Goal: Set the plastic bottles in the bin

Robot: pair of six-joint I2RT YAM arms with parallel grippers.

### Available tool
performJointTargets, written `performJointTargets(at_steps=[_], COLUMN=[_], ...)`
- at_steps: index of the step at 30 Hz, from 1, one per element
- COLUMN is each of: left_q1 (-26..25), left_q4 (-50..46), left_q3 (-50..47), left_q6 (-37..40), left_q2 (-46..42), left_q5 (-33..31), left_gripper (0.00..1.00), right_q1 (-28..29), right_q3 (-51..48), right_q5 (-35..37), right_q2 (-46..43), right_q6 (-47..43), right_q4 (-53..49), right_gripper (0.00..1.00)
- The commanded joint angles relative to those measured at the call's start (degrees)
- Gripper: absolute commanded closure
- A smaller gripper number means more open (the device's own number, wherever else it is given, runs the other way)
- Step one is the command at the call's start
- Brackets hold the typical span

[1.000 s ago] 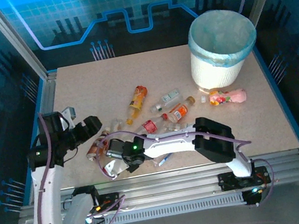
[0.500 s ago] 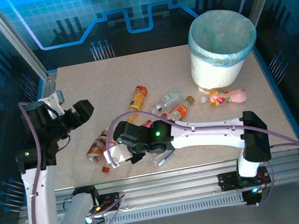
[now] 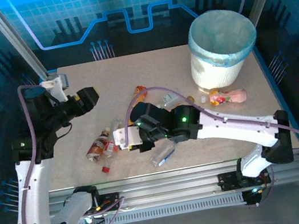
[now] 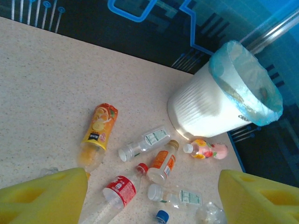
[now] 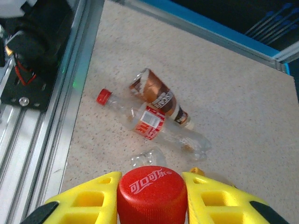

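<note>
My right gripper (image 5: 152, 181) is shut on the red cap of a plastic bottle (image 5: 152, 198), lifted above the table. In the top view this gripper (image 3: 125, 139) hangs over the near-left middle. My left gripper (image 4: 153, 173) is open, raised high at the far left (image 3: 88, 97), nothing between its yellow fingers (image 4: 44, 193). Below it lie an orange-yellow bottle (image 4: 99, 130), a clear white-labelled bottle (image 4: 145, 142), an orange-labelled bottle (image 4: 163, 165), a red-labelled bottle (image 4: 119, 191) and a pink bottle (image 4: 205, 149). The white bin (image 3: 222, 47) with its blue liner stands at the far right.
A brown bottle (image 5: 161, 98) and a clear red-labelled bottle (image 5: 154, 123) lie together near the left front rail (image 5: 70, 116). A flattened clear bottle (image 3: 163, 155) lies by the front edge. The pink bottle (image 3: 228, 97) rests close to the bin's foot.
My right arm has stretched out and carried the red-capped bottle up and away from the front edge. The left arm rose and swung toward the far left, its jaws narrowing somewhat.
</note>
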Motion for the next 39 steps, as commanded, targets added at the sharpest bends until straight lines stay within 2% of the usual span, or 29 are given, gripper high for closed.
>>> performJointTargets(at_steps=[1,5,9,14,17,21,27,33,39], left_q1=[-3.4,-7.3,-11.7,-20.9,-25.7,-30.6,-33.9,-34.9,-34.9], left_q4=[1.0,4.2,5.4,9.2,9.7,12.4,14.8,13.4,12.7], left_q3=[2.5,1.2,3.0,5.5,9.3,14.1,19.8,25.6,27.9], left_q6=[-0.7,-2.4,-2.4,-2.2,-0.5,2.0,5.0,8.2,9.1], left_q2=[0.0,0.5,3.3,9.4,14.9,20.8,27.2,32.4,35.9], left_q5=[-4.1,-5.1,-9.2,-13.8,-15.8,-15.2,-14.9,-13.7,-12.5], left_gripper=[0.25,0.26,0.28,0.29,0.29,0.29,0.28,0.28,0.26], right_q1=[-1.6,-5.0,-10.7,-22.6,-30.1,-39.9,-52.3,-59.8,-62.8], right_q3=[1.9,4.1,8.9,15.8,22.5,32.8,49.4,65.1,66.9], right_q5=[-2.4,-2.2,-2.1,-3.2,-4.8,-6.4,-2.7,0.6,2.4], right_q2=[-4.2,-8.2,-10.9,-10.8,-7.2,-0.9,13.5,28.1,32.9], right_q6=[6.0,9.6,12.4,15.4,17.2,20.9,24.2,25.2,24.4], right_q4=[-0.5,-0.7,-2.2,-1.1,-2.3,-0.5,2.0,-0.4,2.5], right_gripper=[0.76,0.78,0.81,0.80,0.81,0.83,0.89,0.90,0.90])
